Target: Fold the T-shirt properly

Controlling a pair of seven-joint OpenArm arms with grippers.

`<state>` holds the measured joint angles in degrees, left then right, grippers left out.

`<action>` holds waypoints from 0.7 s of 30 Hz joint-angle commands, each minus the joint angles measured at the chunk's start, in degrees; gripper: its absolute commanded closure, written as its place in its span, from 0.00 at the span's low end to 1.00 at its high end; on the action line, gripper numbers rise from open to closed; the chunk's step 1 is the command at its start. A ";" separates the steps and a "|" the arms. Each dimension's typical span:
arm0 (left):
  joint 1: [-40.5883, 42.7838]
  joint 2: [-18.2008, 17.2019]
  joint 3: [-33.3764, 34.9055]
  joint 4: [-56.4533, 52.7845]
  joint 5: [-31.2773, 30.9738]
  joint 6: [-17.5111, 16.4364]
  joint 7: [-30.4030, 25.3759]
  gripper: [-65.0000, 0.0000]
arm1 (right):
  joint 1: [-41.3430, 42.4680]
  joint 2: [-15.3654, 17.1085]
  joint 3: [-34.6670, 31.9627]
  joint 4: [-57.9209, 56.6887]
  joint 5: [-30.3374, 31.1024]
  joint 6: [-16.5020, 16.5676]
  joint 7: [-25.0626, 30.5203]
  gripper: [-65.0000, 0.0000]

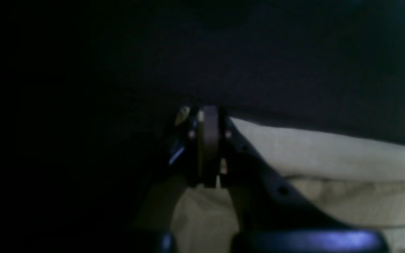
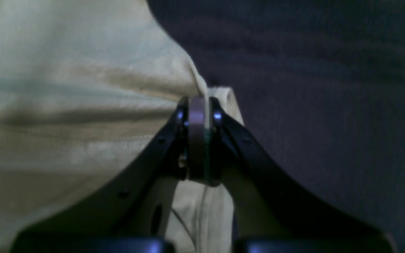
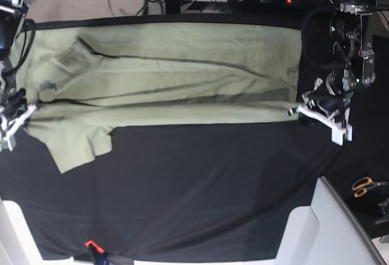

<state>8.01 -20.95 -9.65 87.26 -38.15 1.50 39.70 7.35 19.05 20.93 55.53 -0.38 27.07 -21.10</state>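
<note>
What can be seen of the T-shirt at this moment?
The T-shirt is pale sage-green, soft and cotton-like, stretched lengthwise across the far half of the black tablecloth. It is folded over along its length, with long creases running across it. One short sleeve sticks out toward the near side at the collar end. The right gripper is shut on the cloth at that end, the left gripper shut on the hem end, holding it taut between them.

No text, label, brand, number or sign can be read in any of the three views; both wrist views are dim and blurred, and the base view shows no printing on any surface.
</note>
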 commanded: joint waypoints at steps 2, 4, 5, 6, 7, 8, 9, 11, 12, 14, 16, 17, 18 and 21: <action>0.12 -0.54 -0.33 2.19 -0.13 -0.05 -0.98 1.00 | -0.01 1.48 0.48 1.75 0.34 -0.48 0.84 1.00; 0.56 -0.81 -0.42 2.45 -0.31 -0.05 -0.98 1.00 | -0.98 1.57 0.48 2.80 0.43 -0.48 0.84 1.00; 0.65 -0.81 -0.50 2.63 -0.31 -0.05 -0.98 1.00 | -1.51 1.57 0.57 3.51 0.43 -0.48 0.84 1.00; 0.74 -0.81 -0.50 2.80 -0.22 -0.05 -0.98 1.00 | -2.04 1.57 0.57 4.12 0.43 -0.56 0.84 1.00; 0.74 -1.07 -0.50 2.80 -0.22 -0.05 -0.89 1.00 | -2.74 1.48 1.18 4.82 0.43 -0.65 0.84 1.00; 0.82 -1.78 -0.50 2.80 -0.40 -0.05 -0.89 1.00 | -3.18 1.39 2.41 5.53 0.43 -0.65 0.84 1.00; 0.91 -2.04 -0.42 2.80 -0.49 -0.05 -0.80 1.00 | -3.53 1.30 3.38 5.97 0.34 -0.56 0.58 1.00; 1.70 -2.21 -0.42 2.80 -0.49 -0.05 -0.80 1.00 | -3.79 1.30 4.70 6.76 0.43 -0.48 -1.62 1.00; 2.14 -2.48 -0.42 2.80 -0.49 -0.05 -0.80 1.00 | -3.97 1.30 5.23 7.11 0.43 -0.39 -2.50 1.00; 2.23 -2.39 0.11 2.80 -0.31 -0.05 -0.80 1.00 | -4.59 1.30 5.31 7.55 0.43 -0.39 -3.29 1.00; 3.29 -2.04 0.20 2.36 -0.13 -0.05 -0.98 1.00 | -5.73 1.22 5.14 7.64 0.43 -0.39 -3.29 1.00; 3.64 -1.95 0.20 2.36 -0.05 -0.05 -0.98 1.00 | -5.90 0.78 5.14 7.64 0.43 -0.39 -3.29 0.99; 3.90 -1.86 0.20 2.27 -0.05 -0.05 -0.98 1.00 | -5.99 -0.19 5.14 7.55 0.43 -0.39 -3.29 0.99; 4.25 -1.78 0.29 2.19 -0.05 -0.05 -1.07 1.00 | -6.08 -1.16 5.14 7.37 0.25 -0.39 -4.26 0.97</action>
<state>12.86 -21.82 -8.95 88.66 -38.35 1.37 39.92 0.30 16.36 25.87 62.13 -0.45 27.05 -26.37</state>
